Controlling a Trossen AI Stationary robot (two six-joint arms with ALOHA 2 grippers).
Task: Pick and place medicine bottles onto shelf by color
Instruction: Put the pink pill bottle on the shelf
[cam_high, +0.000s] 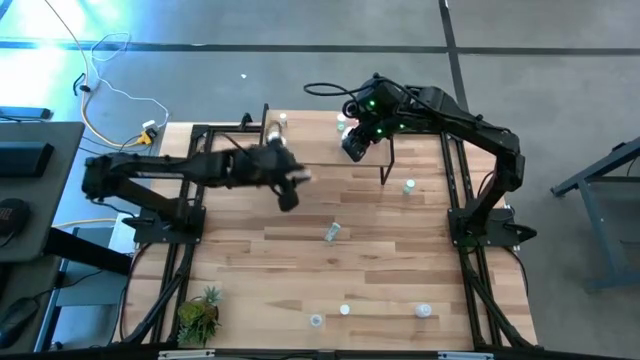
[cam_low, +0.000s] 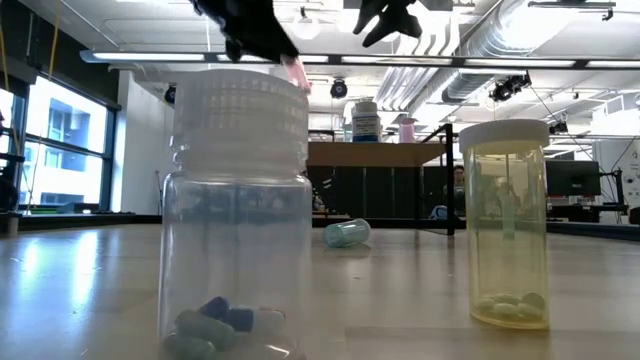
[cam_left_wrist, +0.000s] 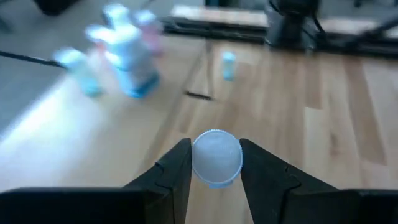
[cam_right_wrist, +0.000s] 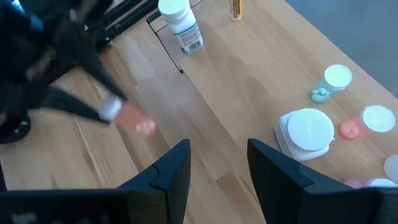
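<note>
My left fingers (cam_left_wrist: 216, 169) clamp a small white-capped medicine bottle (cam_left_wrist: 216, 157), lifted above the surface (cam_high: 400, 260) near the shelf (cam_high: 330, 150) at its far edge. My right fingers (cam_right_wrist: 217, 163) hang parted and empty over that shelf.

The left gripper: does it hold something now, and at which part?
Yes. The left gripper is shut on a small bottle, its fingers pressing on opposite sides of the white cap. The right gripper is open and holds nothing.
</note>
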